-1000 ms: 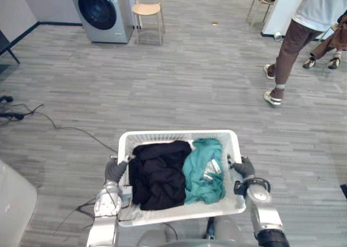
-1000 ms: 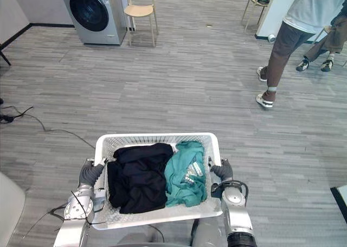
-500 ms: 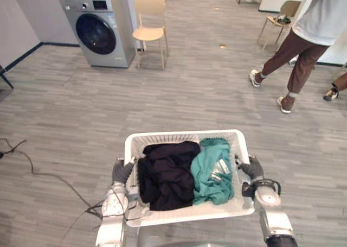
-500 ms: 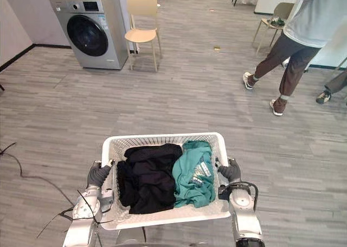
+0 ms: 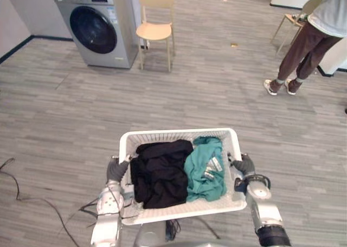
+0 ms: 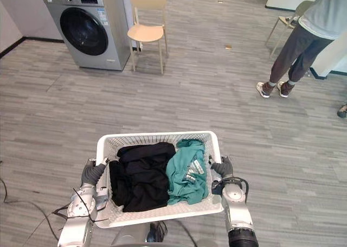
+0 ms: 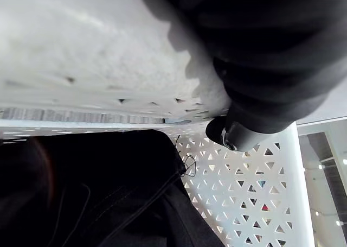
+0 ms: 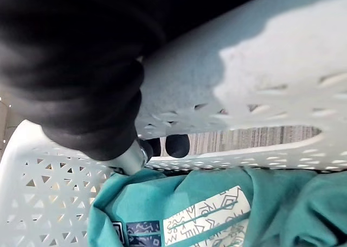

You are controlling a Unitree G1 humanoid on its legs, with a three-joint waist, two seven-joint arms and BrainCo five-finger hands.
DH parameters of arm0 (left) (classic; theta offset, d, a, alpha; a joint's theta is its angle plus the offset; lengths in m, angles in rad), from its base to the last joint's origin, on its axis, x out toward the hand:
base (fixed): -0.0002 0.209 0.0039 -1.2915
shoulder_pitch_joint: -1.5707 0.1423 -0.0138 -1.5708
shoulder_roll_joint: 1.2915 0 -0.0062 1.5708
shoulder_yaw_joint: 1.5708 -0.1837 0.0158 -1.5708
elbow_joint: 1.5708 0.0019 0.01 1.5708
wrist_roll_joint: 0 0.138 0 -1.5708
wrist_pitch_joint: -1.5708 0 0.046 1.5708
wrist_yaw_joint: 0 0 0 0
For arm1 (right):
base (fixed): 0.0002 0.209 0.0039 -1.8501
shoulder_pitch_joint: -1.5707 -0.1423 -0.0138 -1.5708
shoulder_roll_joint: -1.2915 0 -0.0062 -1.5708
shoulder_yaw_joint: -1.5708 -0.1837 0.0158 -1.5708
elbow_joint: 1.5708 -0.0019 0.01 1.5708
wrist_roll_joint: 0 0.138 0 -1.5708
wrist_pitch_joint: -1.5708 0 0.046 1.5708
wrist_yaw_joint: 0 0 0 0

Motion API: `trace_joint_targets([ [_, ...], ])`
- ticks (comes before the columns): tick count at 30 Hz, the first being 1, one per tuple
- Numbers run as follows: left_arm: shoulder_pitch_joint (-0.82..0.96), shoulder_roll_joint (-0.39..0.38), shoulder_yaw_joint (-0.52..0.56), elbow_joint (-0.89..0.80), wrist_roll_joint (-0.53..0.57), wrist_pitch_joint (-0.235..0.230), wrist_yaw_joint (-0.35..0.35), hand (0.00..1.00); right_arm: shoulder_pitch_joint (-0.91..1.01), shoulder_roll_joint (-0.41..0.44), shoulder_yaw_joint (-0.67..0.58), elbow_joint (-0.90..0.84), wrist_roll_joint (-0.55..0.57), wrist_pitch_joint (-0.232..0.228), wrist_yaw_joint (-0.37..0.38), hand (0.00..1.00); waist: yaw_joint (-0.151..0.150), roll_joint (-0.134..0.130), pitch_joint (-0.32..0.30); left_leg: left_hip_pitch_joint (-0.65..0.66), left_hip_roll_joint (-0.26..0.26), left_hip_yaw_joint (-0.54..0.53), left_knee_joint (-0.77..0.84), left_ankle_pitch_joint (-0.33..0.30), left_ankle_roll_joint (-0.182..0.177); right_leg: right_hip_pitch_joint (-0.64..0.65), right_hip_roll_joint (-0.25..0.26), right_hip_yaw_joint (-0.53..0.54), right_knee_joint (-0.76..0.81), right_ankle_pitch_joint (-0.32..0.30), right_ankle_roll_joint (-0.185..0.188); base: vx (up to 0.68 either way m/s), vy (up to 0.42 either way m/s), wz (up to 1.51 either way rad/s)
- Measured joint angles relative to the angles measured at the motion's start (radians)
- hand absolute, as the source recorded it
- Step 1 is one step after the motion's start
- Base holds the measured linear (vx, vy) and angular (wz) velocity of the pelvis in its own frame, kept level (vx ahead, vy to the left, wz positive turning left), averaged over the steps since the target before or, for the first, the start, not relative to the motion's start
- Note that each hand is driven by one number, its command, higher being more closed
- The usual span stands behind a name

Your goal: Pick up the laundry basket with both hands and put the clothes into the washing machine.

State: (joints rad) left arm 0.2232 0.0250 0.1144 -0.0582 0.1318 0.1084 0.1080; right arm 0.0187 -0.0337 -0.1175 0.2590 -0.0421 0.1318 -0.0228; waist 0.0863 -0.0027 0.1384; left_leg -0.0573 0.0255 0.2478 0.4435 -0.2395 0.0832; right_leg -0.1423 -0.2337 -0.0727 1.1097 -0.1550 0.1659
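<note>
Fingers: left hand, right hand hooked round basket rim, 9 and 3 o'clock; hold level, walk to washer, 11 o'clock

The white laundry basket is held above the grey plank floor. The left hand grips its left rim and the right hand its right rim. Inside, black clothes lie left and a teal garment right. A washing machine stands far left, with a chair just beside it. A person stands far right.
</note>
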Motion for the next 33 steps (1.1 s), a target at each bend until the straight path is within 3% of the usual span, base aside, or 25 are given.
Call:
trace_joint_targets([
  [1, 0.004, 0.000, -0.004, -0.006, 0.000, 0.001, 0.001, 1.00, 0.005, 0.001, 0.000, -0.004, 0.000, 0.000, 0.000, 1.00, -0.004, 0.007, -0.001, 0.030, 0.000, -0.002, -0.022, 0.000, 0.000, -0.019, 0.004, -0.022, -0.021, -0.022, -0.027, 0.38, 0.081, 0.11],
  [3, 0.014, 0.001, -0.010, -0.038, 0.001, 0.001, 0.001, 1.00, 0.026, 0.007, -0.001, -0.044, 0.000, -0.005, 0.000, 1.00, -0.020, 0.008, -0.004, 0.093, 0.004, -0.021, -0.062, -0.004, -0.008, -0.073, 0.005, -0.087, -0.237, -0.067, -0.060, 0.36, 0.002, 0.28],
  [6, 0.013, 0.001, -0.021, -0.052, 0.001, -0.001, 0.003, 1.00, 0.041, 0.008, -0.010, -0.071, 0.000, -0.008, -0.001, 1.00, -0.022, -0.001, -0.012, 0.120, 0.024, -0.039, -0.056, -0.039, -0.067, -0.098, 0.015, -0.125, -0.540, -0.031, -0.092, 0.34, -0.088, 0.36],
  [7, 0.018, 0.002, -0.022, -0.051, 0.006, -0.001, 0.003, 1.00, 0.052, 0.011, -0.009, -0.071, -0.001, -0.008, -0.001, 1.00, -0.021, -0.013, -0.019, 0.134, 0.024, -0.051, -0.055, -0.054, -0.093, -0.095, 0.026, -0.126, -0.629, 0.035, -0.112, 0.35, -0.143, 0.28],
  [8, 0.032, 0.012, -0.021, -0.051, 0.011, 0.000, 0.003, 1.00, 0.071, 0.026, -0.004, -0.072, -0.004, -0.008, -0.003, 1.00, -0.016, -0.045, -0.039, 0.153, 0.013, -0.059, -0.052, -0.070, -0.116, -0.087, 0.040, -0.117, -0.729, 0.213, -0.139, 0.37, -0.175, 0.22],
  [9, 0.036, 0.012, -0.021, -0.041, 0.016, 0.001, 0.005, 1.00, 0.080, 0.028, 0.000, -0.072, -0.008, -0.007, -0.005, 1.00, -0.014, -0.047, -0.052, 0.161, 0.008, -0.061, -0.051, -0.081, -0.125, -0.075, 0.039, -0.128, -0.734, 0.188, -0.129, 0.38, -0.182, -0.07],
  [11, 0.042, -0.026, -0.034, -0.021, 0.020, 0.002, 0.004, 1.00, 0.098, -0.003, 0.000, -0.080, -0.010, -0.007, -0.004, 1.00, -0.008, 0.013, -0.082, 0.178, 0.069, -0.072, -0.057, -0.087, -0.131, 0.006, 0.100, -0.152, -0.863, 0.182, -0.121, 0.37, -0.176, -0.18],
  [13, 0.039, -0.043, -0.040, -0.020, 0.020, 0.001, 0.002, 1.00, 0.097, -0.022, -0.004, -0.082, -0.010, -0.008, -0.007, 1.00, -0.018, 0.031, -0.095, 0.179, 0.077, -0.079, -0.053, -0.084, -0.137, 0.037, 0.122, -0.158, -0.932, 0.184, -0.121, 0.29, -0.104, -0.06],
  [14, 0.034, -0.049, -0.039, -0.017, 0.020, 0.001, 0.001, 1.00, 0.099, -0.026, -0.009, -0.082, -0.010, -0.008, -0.014, 1.00, -0.015, 0.027, -0.094, 0.159, 0.076, -0.094, -0.007, -0.075, -0.158, 0.064, 0.123, -0.149, -0.980, 0.198, -0.121, 0.15, -0.025, -0.10],
  [15, 0.034, 0.031, -0.076, 0.042, 0.028, -0.004, 0.002, 1.00, 0.098, 0.014, -0.024, 0.075, -0.009, -0.031, -0.001, 1.00, -0.017, -0.038, -0.122, 0.056, 0.062, -0.165, -0.164, 0.010, -0.127, 0.156, 0.079, -0.099, -1.131, 0.228, -0.063, 0.09, -0.013, -0.10],
  [21, 0.034, 0.029, -0.080, 0.042, 0.028, -0.004, 0.002, 1.00, 0.102, 0.012, -0.027, 0.075, -0.009, -0.031, -0.001, 1.00, -0.017, -0.033, -0.119, 0.057, 0.062, -0.162, -0.164, 0.010, -0.127, 0.152, 0.076, -0.098, -1.128, 0.228, -0.063, 0.00, 0.000, 0.00],
  [28, 0.040, 0.011, -0.085, 0.058, 0.028, -0.007, 0.002, 1.00, 0.119, -0.002, -0.034, 0.075, -0.032, -0.039, -0.006, 1.00, -0.020, 0.000, -0.098, 0.064, 0.064, -0.155, -0.162, 0.010, -0.127, 0.142, 0.056, -0.121, -1.095, 0.228, -0.063, -0.01, 0.004, -0.01],
  [33, 0.041, -0.034, -0.084, 0.099, 0.027, -0.013, 0.000, 1.00, 0.123, -0.014, -0.057, 0.075, -0.050, -0.042, -0.024, 1.00, -0.039, 0.034, -0.079, -0.037, 0.064, -0.219, -0.025, -0.041, -0.133, 0.139, 0.033, -0.259, -1.054, 0.220, -0.063, -0.07, 0.016, 0.40],
])
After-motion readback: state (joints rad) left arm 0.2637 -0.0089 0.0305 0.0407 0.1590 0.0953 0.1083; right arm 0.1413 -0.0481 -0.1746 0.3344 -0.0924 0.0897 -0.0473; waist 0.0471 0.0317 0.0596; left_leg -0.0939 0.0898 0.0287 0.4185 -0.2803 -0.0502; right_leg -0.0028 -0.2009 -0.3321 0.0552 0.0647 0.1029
